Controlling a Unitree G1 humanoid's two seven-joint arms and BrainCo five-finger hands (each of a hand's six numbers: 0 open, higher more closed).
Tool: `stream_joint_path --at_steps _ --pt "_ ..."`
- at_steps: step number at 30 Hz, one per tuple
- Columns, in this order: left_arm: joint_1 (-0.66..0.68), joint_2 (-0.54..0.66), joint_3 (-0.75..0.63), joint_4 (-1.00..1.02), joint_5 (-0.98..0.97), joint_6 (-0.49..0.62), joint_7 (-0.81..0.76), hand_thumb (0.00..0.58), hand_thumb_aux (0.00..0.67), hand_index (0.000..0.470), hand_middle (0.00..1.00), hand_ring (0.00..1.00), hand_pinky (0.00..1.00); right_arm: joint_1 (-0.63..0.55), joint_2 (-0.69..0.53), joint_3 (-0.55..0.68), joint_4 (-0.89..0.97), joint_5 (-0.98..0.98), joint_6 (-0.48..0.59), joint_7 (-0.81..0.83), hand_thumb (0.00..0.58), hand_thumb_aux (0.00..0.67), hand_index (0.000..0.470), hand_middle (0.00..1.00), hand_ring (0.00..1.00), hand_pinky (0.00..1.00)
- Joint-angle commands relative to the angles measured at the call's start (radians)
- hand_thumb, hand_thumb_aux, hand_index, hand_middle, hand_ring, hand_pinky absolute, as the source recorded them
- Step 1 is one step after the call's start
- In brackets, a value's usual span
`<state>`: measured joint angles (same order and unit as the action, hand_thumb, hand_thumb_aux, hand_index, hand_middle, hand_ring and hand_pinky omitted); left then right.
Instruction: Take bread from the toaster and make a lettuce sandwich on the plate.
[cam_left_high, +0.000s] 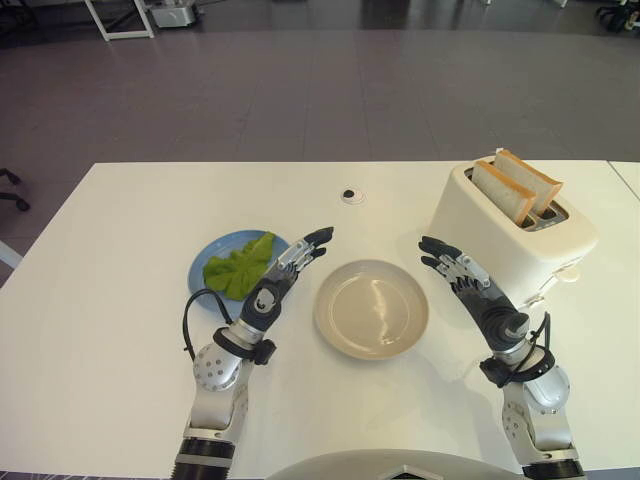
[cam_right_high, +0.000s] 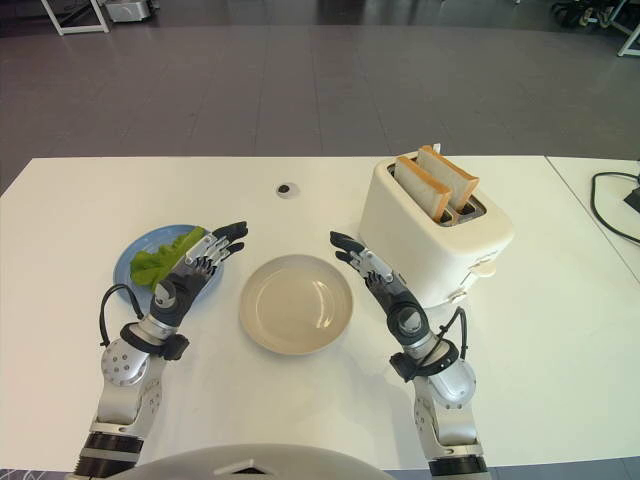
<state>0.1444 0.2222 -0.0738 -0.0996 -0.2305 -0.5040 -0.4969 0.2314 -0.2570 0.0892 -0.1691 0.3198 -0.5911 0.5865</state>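
A cream toaster (cam_left_high: 505, 232) stands at the right of the white table with two slices of bread (cam_left_high: 517, 186) sticking up from its slots. An empty beige plate (cam_left_high: 372, 308) lies in the middle. To its left, a green lettuce leaf (cam_left_high: 238, 266) rests on a small blue plate (cam_left_high: 212, 254). My left hand (cam_left_high: 285, 273) hovers open between the blue plate and the beige plate, fingers stretched out over the lettuce's right edge. My right hand (cam_left_high: 463, 276) is open too, held between the beige plate and the toaster's front, holding nothing.
A small round black-and-white fitting (cam_left_high: 349, 195) sits in the table top behind the plates. A second table edge with a black cable (cam_right_high: 610, 200) adjoins at the far right. Dark floor lies beyond the table's far edge.
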Motion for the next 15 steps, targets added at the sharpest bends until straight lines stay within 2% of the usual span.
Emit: stream_joint_path --at_steps 1,10,15 --pt "0.003 0.008 0.006 -0.016 0.003 0.009 0.000 0.000 0.000 0.000 0.00 0.00 0.00 0.007 -0.011 0.006 -0.012 0.015 0.011 0.019 0.000 0.000 0.000 0.00 0.00 0.00" --pt "-0.002 -0.005 0.007 0.009 0.070 -0.013 0.035 0.000 0.000 0.000 0.00 0.00 0.00 -0.017 -0.004 -0.042 0.035 -0.007 0.002 -0.008 0.000 0.000 0.000 0.00 0.00 0.00" --pt "-0.024 0.011 0.085 -0.007 0.119 0.014 0.121 0.000 0.000 0.000 0.00 0.00 0.00 -0.022 -0.002 -0.043 0.042 -0.008 0.000 -0.009 0.000 0.000 0.000 0.00 0.00 0.00"
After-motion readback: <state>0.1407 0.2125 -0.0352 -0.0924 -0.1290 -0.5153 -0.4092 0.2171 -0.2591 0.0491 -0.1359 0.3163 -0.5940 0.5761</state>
